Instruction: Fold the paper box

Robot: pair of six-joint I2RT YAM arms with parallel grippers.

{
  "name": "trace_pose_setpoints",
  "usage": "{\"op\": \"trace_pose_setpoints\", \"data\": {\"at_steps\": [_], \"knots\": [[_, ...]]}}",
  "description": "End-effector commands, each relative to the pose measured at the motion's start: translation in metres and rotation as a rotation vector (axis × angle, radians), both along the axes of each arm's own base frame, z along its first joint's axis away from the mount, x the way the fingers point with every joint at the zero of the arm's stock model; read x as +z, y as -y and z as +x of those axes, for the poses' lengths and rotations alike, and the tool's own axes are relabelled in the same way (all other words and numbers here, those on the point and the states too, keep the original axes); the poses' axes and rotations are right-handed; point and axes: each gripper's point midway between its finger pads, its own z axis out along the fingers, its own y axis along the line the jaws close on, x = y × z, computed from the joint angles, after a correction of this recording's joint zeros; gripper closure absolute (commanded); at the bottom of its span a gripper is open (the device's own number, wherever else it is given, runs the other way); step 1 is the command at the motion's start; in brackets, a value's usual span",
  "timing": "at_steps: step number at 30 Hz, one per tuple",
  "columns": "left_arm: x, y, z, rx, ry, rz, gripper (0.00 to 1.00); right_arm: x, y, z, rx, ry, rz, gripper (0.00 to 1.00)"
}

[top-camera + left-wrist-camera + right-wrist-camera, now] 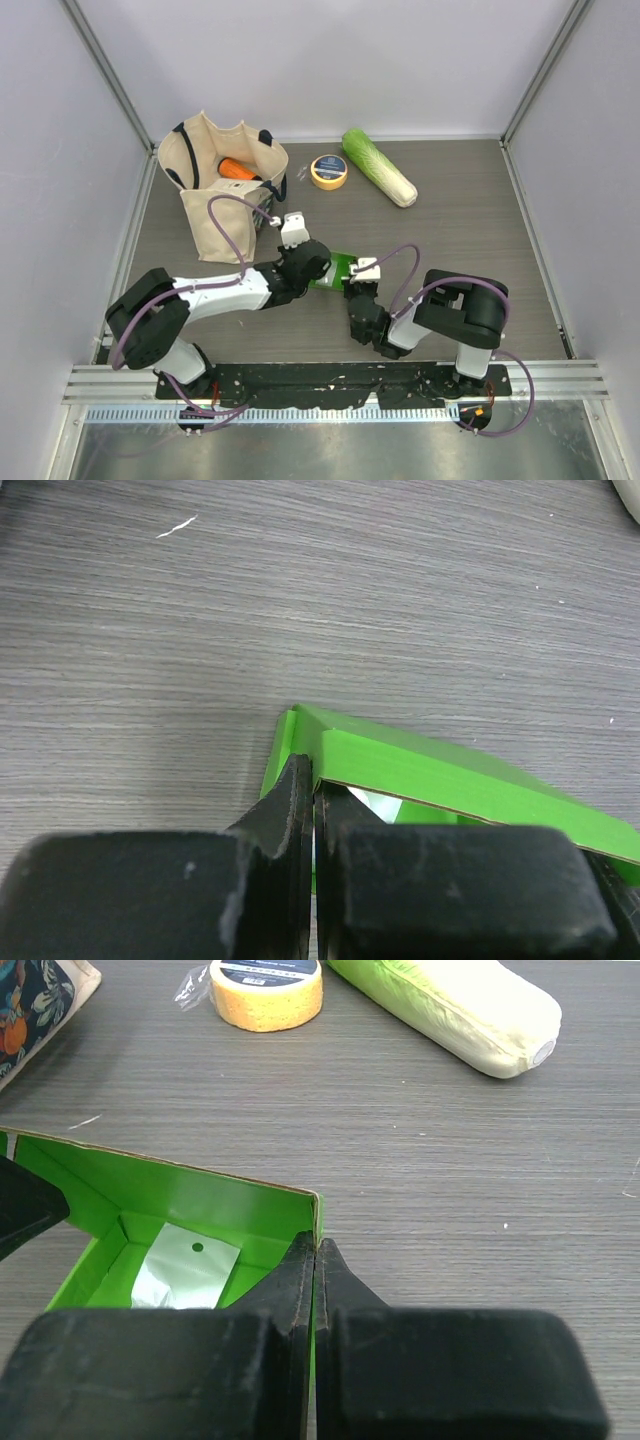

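the paper box (pixel 338 266) sits low in the middle of the table (pixel 480 220), at 6 o'clock from the tape roll (pixel 329 171). it already stands up like an open tray, with green walls and a pale slip (pixel 185 1270) lying on its floor. the left gripper (pixel 313 780) is pinched tight on the wall at the box's 9 o'clock end. the right gripper (pixel 316 1255) is pinched tight on the wall corner at the box's 3 o'clock end. so both hold the box, one at each end.

i think the step now is shaping the walls, pressing the creases so the sides stand straight. the top is open, and i cannot tell if a flap is left to close.

the next move should be slow, with both arms working together, because the card is thin and could bend or rip if one pulls harder. one gripper could hold the box steady while the other lets go and finds the next flap. the cabbage (pixel 380 167) at 1 o'clock and the bag (pixel 215 200) at 10 o'clock are well apart from it.
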Motion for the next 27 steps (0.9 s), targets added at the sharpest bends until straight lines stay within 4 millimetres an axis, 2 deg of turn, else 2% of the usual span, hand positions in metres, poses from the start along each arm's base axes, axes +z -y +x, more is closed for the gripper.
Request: {"op": "trace_pose_setpoints", "data": {"at_steps": [1,4,5,13,15,16,17,18,19,20,21,22,23,25,26,27], "knots": [[-0.016,-0.016,-0.013,0.03,-0.01,0.078,1.0,0.025,0.014,-0.006,-0.091,0.09,0.157,0.99],[-0.021,-0.022,-0.018,0.035,-0.008,0.09,1.0,0.022,0.012,-0.012,-0.067,0.083,0.145,0.94],[-0.023,-0.024,-0.019,0.035,-0.011,0.095,1.0,0.021,0.011,-0.015,-0.056,0.079,0.129,0.89],[-0.034,-0.025,-0.028,0.044,-0.01,0.114,1.0,0.01,0.009,-0.029,-0.016,0.028,0.082,0.78],[-0.037,-0.024,-0.03,0.042,-0.015,0.123,1.0,0.01,0.006,-0.032,0.008,0.017,0.108,0.71],[-0.038,-0.025,-0.03,0.047,-0.017,0.124,1.0,0.011,0.006,-0.035,0.027,-0.003,0.07,0.56],[-0.04,-0.025,-0.03,0.05,-0.02,0.129,1.0,0.013,-0.002,-0.037,0.044,-0.022,0.112,0.48],[-0.039,-0.025,-0.03,0.049,-0.018,0.128,1.0,-0.006,0.004,-0.042,0.064,-0.093,-0.038,0.45],[-0.041,-0.025,-0.03,0.05,-0.02,0.134,1.0,0.002,-0.005,-0.046,0.119,-0.132,0.003,0.43],[-0.04,-0.024,-0.029,0.051,-0.019,0.134,1.0,0.005,-0.01,-0.049,0.132,-0.168,0.018,0.41],[-0.041,-0.024,-0.029,0.051,-0.023,0.141,1.0,-0.008,0.002,-0.055,0.13,-0.228,-0.04,0.41],[-0.04,-0.024,-0.028,0.052,-0.022,0.142,1.0,-0.001,0.003,-0.061,0.147,-0.253,-0.012,0.41],[-0.039,-0.023,-0.028,0.049,-0.021,0.143,1.0,-0.005,0.003,-0.068,0.183,-0.297,0.005,0.41],[-0.039,-0.022,-0.029,0.045,-0.019,0.145,1.0,-0.02,0.016,-0.083,0.215,-0.382,-0.008,0.4],[-0.037,-0.02,-0.028,0.042,-0.017,0.147,1.0,-0.012,0.014,-0.091,0.255,-0.412,0.061,0.4],[-0.036,-0.019,-0.028,0.041,-0.016,0.147,1.0,-0.021,0.024,-0.098,0.262,-0.459,0.035,0.41]]}}
